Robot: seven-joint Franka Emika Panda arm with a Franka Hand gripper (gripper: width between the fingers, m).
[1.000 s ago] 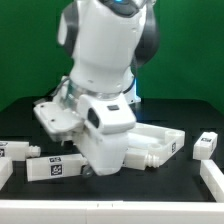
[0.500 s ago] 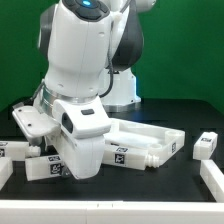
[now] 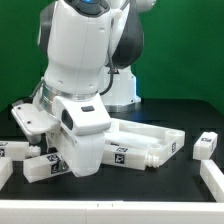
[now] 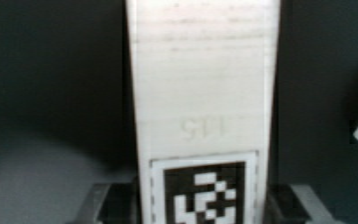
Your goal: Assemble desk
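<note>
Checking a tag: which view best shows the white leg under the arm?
Wrist view: the white square-section plastic leg fills the frame, tag showing. In the exterior view the white robot arm hides part of the leg.

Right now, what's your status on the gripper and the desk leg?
Gripper straddling desk leg, grip unconfirmed. Leg lying flat. Tabletop off to exterior view's right, apart.

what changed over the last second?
The arm swung to the exterior view's left and stayed low over the leg lying there, which now sits between the gripper's fingers; grip not confirmed. Tabletop and other legs stayed put.
</note>
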